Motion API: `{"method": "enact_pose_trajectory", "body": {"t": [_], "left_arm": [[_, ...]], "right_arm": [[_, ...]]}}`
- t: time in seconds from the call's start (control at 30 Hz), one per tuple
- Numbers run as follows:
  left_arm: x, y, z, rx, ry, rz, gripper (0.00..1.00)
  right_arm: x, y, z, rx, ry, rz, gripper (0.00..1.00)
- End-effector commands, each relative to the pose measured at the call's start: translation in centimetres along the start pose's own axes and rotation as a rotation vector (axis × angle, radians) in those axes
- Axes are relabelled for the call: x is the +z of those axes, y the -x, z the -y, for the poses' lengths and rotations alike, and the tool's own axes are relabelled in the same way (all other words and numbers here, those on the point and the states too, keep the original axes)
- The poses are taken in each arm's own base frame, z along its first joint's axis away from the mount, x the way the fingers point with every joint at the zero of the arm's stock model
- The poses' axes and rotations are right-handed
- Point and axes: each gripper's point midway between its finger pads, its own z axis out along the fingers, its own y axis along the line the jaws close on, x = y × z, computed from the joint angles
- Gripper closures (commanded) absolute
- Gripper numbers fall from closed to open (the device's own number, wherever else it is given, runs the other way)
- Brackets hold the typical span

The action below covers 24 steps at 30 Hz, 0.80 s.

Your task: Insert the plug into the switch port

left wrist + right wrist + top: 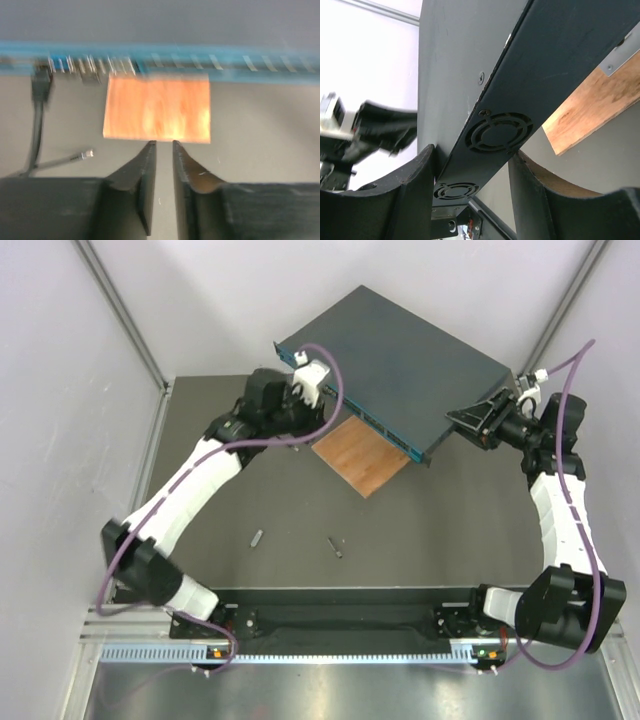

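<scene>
A dark grey table (440, 540) stands between pale walls. The right gripper (472, 155) clamps one end of the switch (555, 55). One finger presses the broad top face and the other is tucked beneath, on the side where the wooden board (157, 107) lies, and the round fan vents show between them. The left gripper (164, 144) has its fingers a narrow slit apart with nothing between them. The board lies just beyond their tips, and past it runs the switch's teal front with its blurred row of sockets. Up and left of those fingers, the plug (41, 80) sits at a socket near the row's end, too blurred to tell whether it is fully seated. Its black cable (36, 135) trails down.
</scene>
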Motion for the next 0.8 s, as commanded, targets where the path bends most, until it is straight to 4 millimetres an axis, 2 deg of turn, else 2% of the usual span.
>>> {"method": "enact_pose_trajectory", "body": {"t": [0.0,0.03,0.07,0.1,0.13,0.17,0.2,0.23,0.27,0.3,0.33,0.37,0.43,0.47,0.53,0.57,0.63,0.67,0.7,0.77], "left_arm": [[-6.5,1.9,2.3,0.096,-0.064,0.106,0.64],[-7.1,0.9,2.6,0.11,-0.078,0.083,0.58],[-7.6,0.0,2.8,0.155,-0.092,0.061,0.53],[-8.0,-2.0,3.9,0.178,-0.162,0.017,0.45],[-9.1,-3.9,4.8,0.199,-0.212,-0.039,0.41],[-9.5,-5.8,5.5,0.283,-0.278,-0.081,0.38],[-10.2,-6.8,7.3,0.302,-0.385,-0.085,0.36],[-10.7,-7.6,7.9,0.323,-0.425,-0.093,0.34],[-10.8,-9.8,8.9,0.36,-0.486,-0.139,0.33],[-10.7,-10.8,9.5,0.387,-0.513,-0.161,0.33],[-10.5,-11.8,10.0,0.418,-0.535,-0.189,0.32],[-10.4,-13.5,11.5,0.494,-0.594,-0.225,0.32],[-9.5,-15.6,12.4,0.57,-0.629,-0.286,0.32],[-9.1,-16.8,13.7,0.635,-0.678,-0.3,0.33],[-7.5,-18.6,14.1,0.716,-0.683,-0.362,0.33],[-7.2,-19.5,15.6,0.781,-0.72,-0.379,0.36],[-5.4,-21.8,15.8,0.884,-0.727,-0.463,0.38],[-5.0,-22.4,16.9,0.939,-0.746,-0.478,0.39],[-3.9,-24.1,17.0,0.962,-0.76,-0.537,0.39],[-2.9,-25.1,17.3,1.032,-0.766,-0.583,0.41]], "right_arm": [[1.4,0.9,-1.5,-0.298,0.051,0.02,0.55],[1.4,0.9,-1.6,-0.3,0.051,0.02,0.49],[1.4,1.0,-1.6,-0.302,0.051,0.022,0.36],[1.3,0.9,-1.6,-0.302,0.048,0.019,0.3],[1.2,0.9,-1.7,-0.305,0.046,0.019,0.21],[1.1,0.9,-1.7,-0.308,0.043,0.016,0.17],[0.9,0.7,-1.7,-0.314,0.038,0.011,0.14],[0.8,0.5,-1.7,-0.318,0.037,0.004,0.07],[0.7,0.4,-1.7,-0.335,0.038,-0.001,0.03],[0.5,0.3,-1.8,-0.341,0.039,-0.005,0.0],[0.4,0.1,-1.8,-0.339,0.036,-0.011,0.0],[0.3,0.0,-1.8,-0.352,0.036,-0.013,0.0],[-0.1,-0.3,-1.8,-0.353,0.029,-0.018,0.0],[-0.3,-0.5,-1.9,-0.369,0.028,-0.018,0.0],[-0.7,-0.6,-1.6,-0.369,0.009,-0.018,0.0],[-1.1,-0.7,-1.9,-0.391,0.007,-0.008,0.0],[-1.7,-0.5,-1.6,-0.401,-0.01,0.006,0.0],[-2.0,-0.6,-1.8,-0.418,-0.011,0.014,0.0],[-2.4,-0.4,-1.7,-0.422,-0.017,0.022,0.0],[-2.9,-0.6,-2.0,-0.433,-0.013,0.024,0.0]]}}
